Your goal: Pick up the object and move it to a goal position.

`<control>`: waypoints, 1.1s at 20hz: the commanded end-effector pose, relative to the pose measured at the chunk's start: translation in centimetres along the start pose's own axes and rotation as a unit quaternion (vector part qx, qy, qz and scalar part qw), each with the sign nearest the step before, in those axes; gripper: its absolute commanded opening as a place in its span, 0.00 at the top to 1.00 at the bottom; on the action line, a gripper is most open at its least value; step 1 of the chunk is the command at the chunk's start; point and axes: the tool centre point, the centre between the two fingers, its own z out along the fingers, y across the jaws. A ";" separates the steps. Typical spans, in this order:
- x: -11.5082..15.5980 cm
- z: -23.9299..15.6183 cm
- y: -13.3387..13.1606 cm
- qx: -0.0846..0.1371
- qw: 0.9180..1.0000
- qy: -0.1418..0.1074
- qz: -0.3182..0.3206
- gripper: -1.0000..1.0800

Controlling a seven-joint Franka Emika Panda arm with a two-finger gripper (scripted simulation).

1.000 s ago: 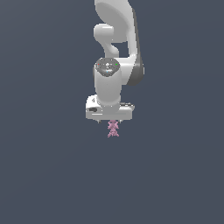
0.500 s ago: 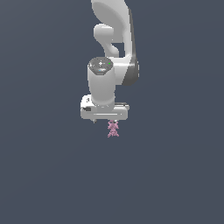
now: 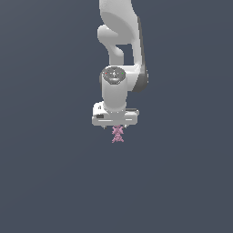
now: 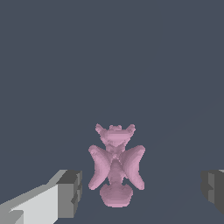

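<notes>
The white arm [image 3: 119, 54] is reaching straight down over the dark grey surface [image 3: 45, 182]. Its pincer [image 3: 117, 129] is standing spread wide, its two grey fingertips [image 4: 70, 192] well apart. The pink figure [image 3: 118, 134] is sitting between them, touching neither, directly below the wrist, lying on the surface.

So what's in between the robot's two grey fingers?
The pink figure sits between the fingers of the gripper, with bare gaps on both sides, so neither touches it. The wrist view shows this best.
</notes>
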 end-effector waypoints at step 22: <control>-1.1 6.3 -1.5 0.002 1.000 0.000 -0.018 0.04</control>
